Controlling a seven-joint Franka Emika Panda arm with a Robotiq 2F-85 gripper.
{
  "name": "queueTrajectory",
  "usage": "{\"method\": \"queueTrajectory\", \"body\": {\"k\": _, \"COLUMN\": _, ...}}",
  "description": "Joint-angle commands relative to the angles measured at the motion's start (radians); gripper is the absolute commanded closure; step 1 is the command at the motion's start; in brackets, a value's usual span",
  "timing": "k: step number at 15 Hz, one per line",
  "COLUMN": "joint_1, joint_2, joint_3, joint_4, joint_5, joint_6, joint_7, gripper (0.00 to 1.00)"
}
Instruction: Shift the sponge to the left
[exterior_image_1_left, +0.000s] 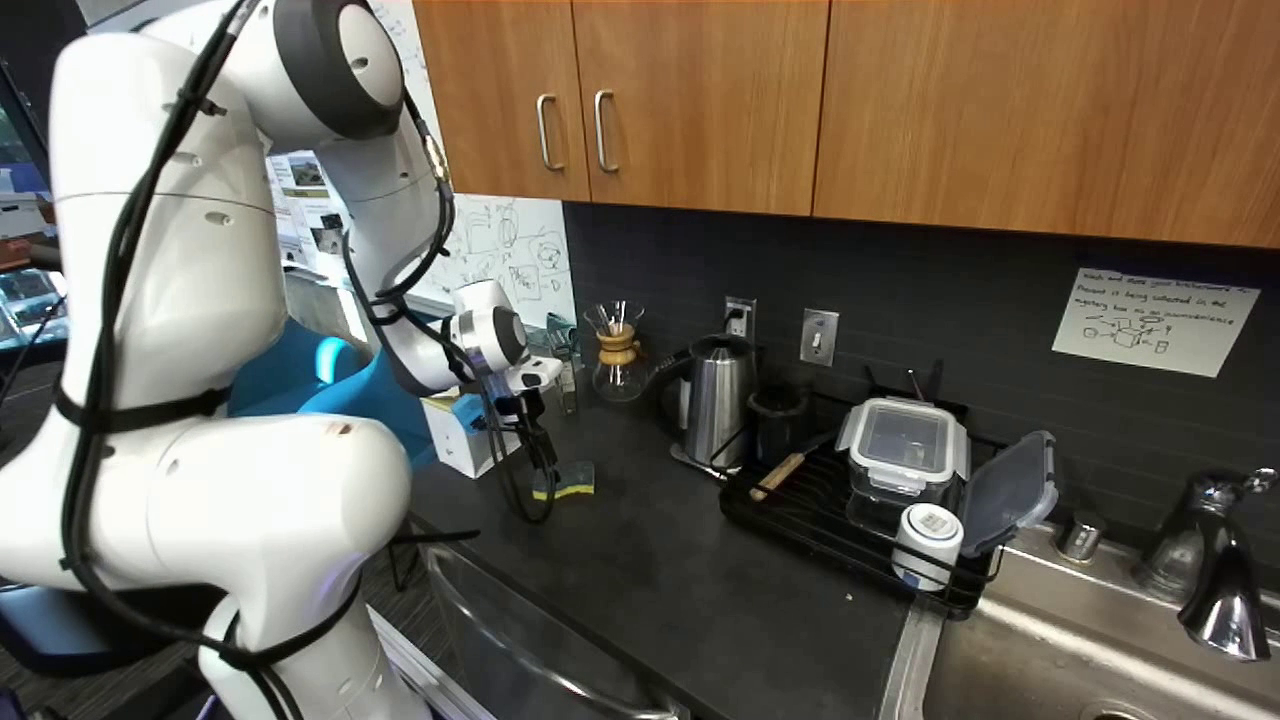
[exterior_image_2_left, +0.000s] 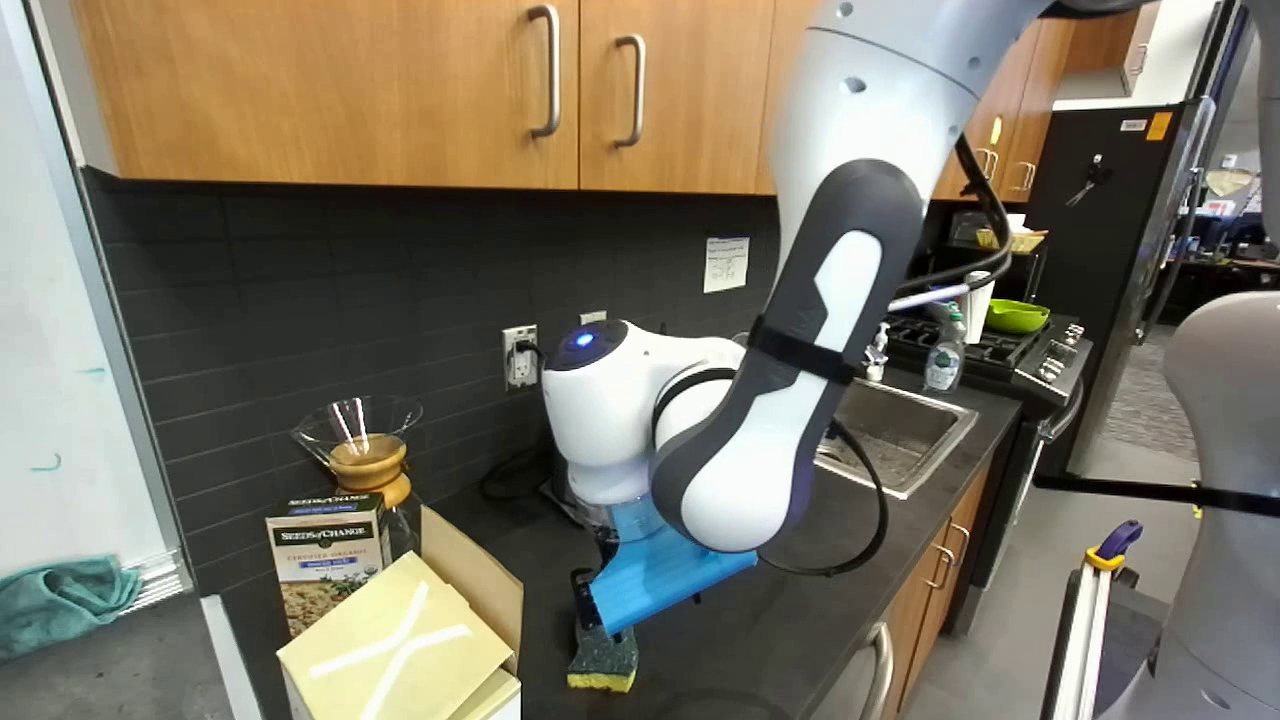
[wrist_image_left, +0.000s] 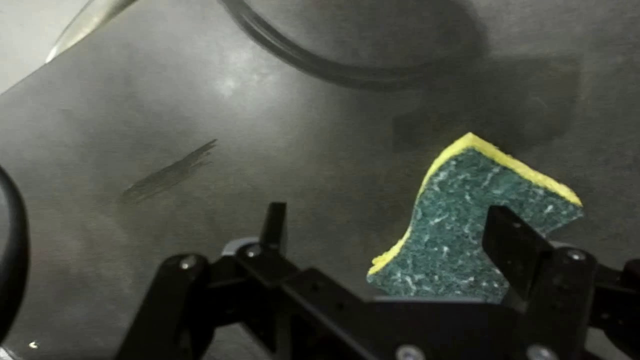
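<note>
The sponge has a dark green scouring top and a yellow edge, and lies on the dark counter in both exterior views (exterior_image_1_left: 570, 480) (exterior_image_2_left: 603, 662). It also shows in the wrist view (wrist_image_left: 450, 225), with curved-in sides and its lower part hidden by the gripper. My gripper (wrist_image_left: 388, 220) is open and points down just over the sponge. In the wrist view the right finger overlaps the sponge and the left finger is over bare counter. The gripper also shows in both exterior views (exterior_image_1_left: 545, 468) (exterior_image_2_left: 598, 615), right at the sponge. I cannot tell whether a finger touches it.
An open cardboard box (exterior_image_2_left: 395, 640) stands close to the sponge, with a food box (exterior_image_2_left: 325, 560) and a glass coffee maker (exterior_image_1_left: 618, 350) behind. A steel kettle (exterior_image_1_left: 718, 395) and a black drying rack (exterior_image_1_left: 800, 510) with a lidded container (exterior_image_1_left: 905, 450) stand further along, before the sink (exterior_image_1_left: 1040, 660).
</note>
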Motion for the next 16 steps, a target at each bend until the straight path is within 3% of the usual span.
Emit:
{"method": "queueTrajectory", "body": {"k": 1, "joint_1": -0.053, "joint_2": -0.135, "joint_3": 0.029, "joint_4": -0.109, "joint_5": -0.107, "joint_6": -0.046, "joint_7": 0.035, "gripper": 0.00}}
{"method": "queueTrajectory", "body": {"k": 6, "joint_1": -0.185, "joint_2": -0.270, "joint_3": 0.119, "joint_4": -0.215, "joint_5": -0.196, "joint_6": -0.106, "joint_7": 0.012, "gripper": 0.00}}
{"method": "queueTrajectory", "body": {"k": 11, "joint_1": -0.345, "joint_2": -0.393, "joint_3": 0.232, "joint_4": -0.302, "joint_5": -0.155, "joint_6": -0.174, "joint_7": -0.111, "gripper": 0.00}}
{"method": "queueTrajectory", "body": {"k": 16, "joint_1": -0.459, "joint_2": -0.493, "joint_3": 0.286, "joint_4": -0.362, "joint_5": -0.150, "joint_6": -0.235, "joint_7": -0.224, "gripper": 0.00}}
